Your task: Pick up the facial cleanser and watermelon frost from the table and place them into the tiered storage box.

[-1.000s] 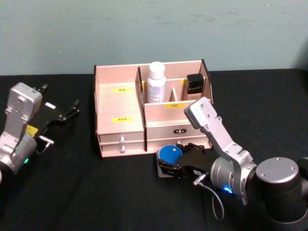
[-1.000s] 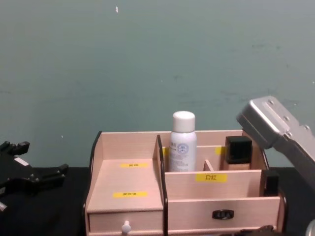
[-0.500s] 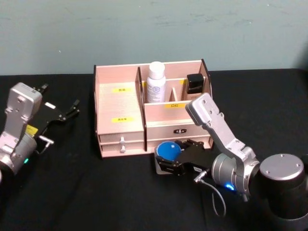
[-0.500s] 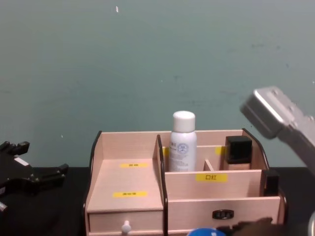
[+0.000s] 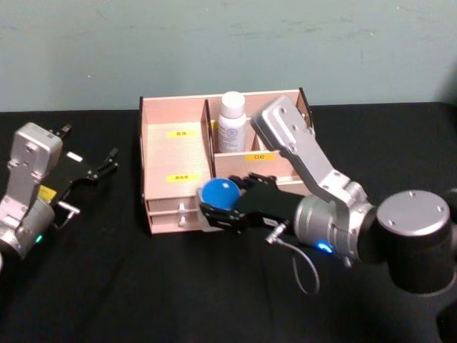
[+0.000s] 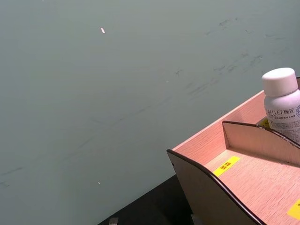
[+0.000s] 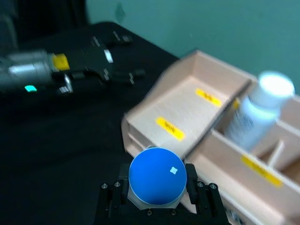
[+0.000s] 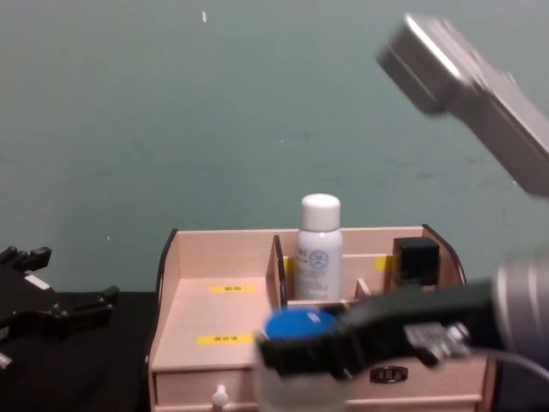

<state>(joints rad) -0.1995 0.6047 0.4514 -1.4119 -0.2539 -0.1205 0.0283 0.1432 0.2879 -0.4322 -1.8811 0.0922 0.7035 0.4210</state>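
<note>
My right gripper [image 5: 223, 209] is shut on a pale container with a round blue cap [image 5: 219, 192]; I cannot tell whether it is the facial cleanser or the watermelon frost. It hangs off the table, just in front of the tiered storage box [image 5: 178, 153], near the lower step of its left compartment. The right wrist view shows the blue cap [image 7: 158, 176] between the fingers, with the box [image 7: 187, 108] beyond. In the chest view the cap [image 8: 296, 329] is level with the box's front wall [image 8: 223, 313]. My left gripper [image 5: 89, 146] rests open at the far left.
A white bottle [image 5: 231, 121] stands upright in the box's back middle compartment, and a black-capped item [image 8: 416, 257] stands to its right. A drawer with a white knob [image 5: 181, 214] is at the front left. Black cloth covers the table.
My right gripper has lifted the blue-capped container off the table and carried it left and up, from in front of the right drawer to the box's left section. The left arm has stayed still.
</note>
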